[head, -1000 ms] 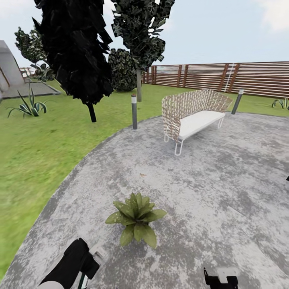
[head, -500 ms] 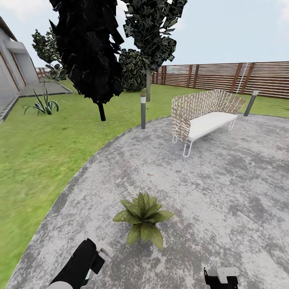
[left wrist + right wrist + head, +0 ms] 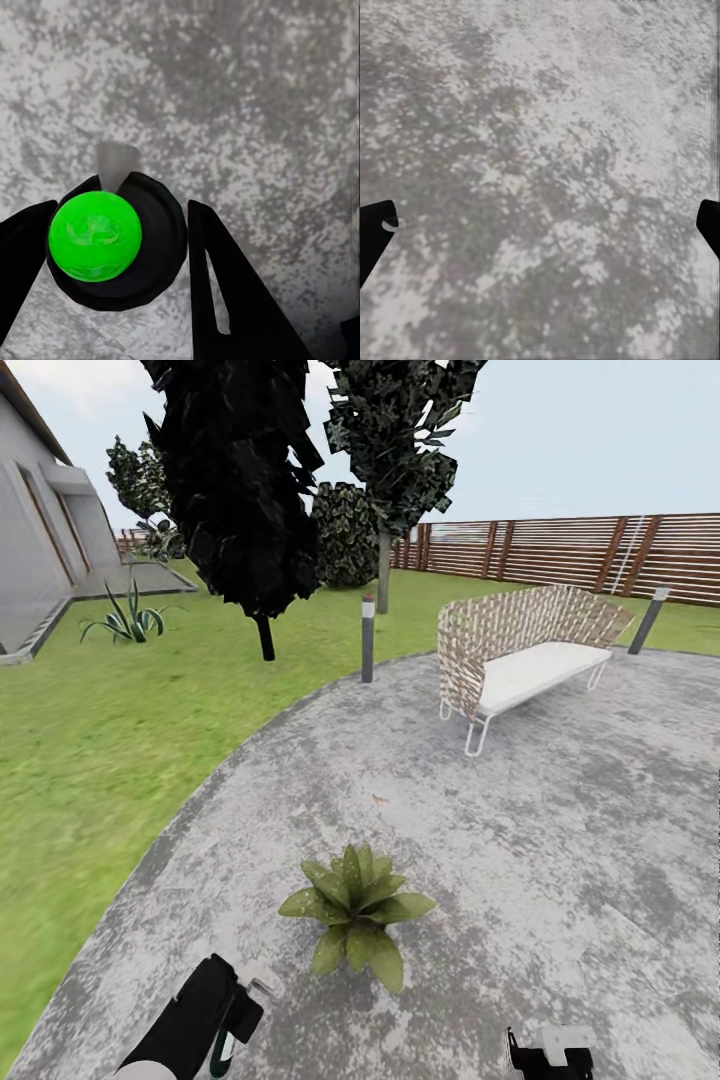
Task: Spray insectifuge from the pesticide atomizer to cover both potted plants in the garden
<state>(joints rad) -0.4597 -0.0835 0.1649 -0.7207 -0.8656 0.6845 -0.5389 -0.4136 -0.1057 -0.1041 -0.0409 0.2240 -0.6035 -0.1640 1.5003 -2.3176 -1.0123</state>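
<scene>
My left gripper (image 3: pixel 116 217) is shut on the pesticide atomizer (image 3: pixel 95 235), a black round body with a bright green cap between the two black fingers, held above the paving. In the head view the left gripper (image 3: pixel 240 1005) sits at the bottom left, with a sliver of the dark green atomizer (image 3: pixel 225 1046) under it. One potted plant (image 3: pixel 356 915), a low rosette of speckled green leaves, stands on the patio just ahead and right of that gripper; its pot is hidden by the leaves. My right gripper (image 3: pixel 550 1050) hangs open over bare paving.
The grey mottled patio (image 3: pixel 520 840) borders lawn (image 3: pixel 90 760) on the left. A wicker bench (image 3: pixel 520 650) stands ahead right, bollard lights (image 3: pixel 368 638) mark the patio's edge, with dark trees (image 3: pixel 240 480), a slat fence (image 3: pixel 580 550) and a building (image 3: pixel 30 550) beyond.
The whole head view has swung left, so bench, trees and plant have slid right in the picture and the building has come into view. Both arms keep their pose.
</scene>
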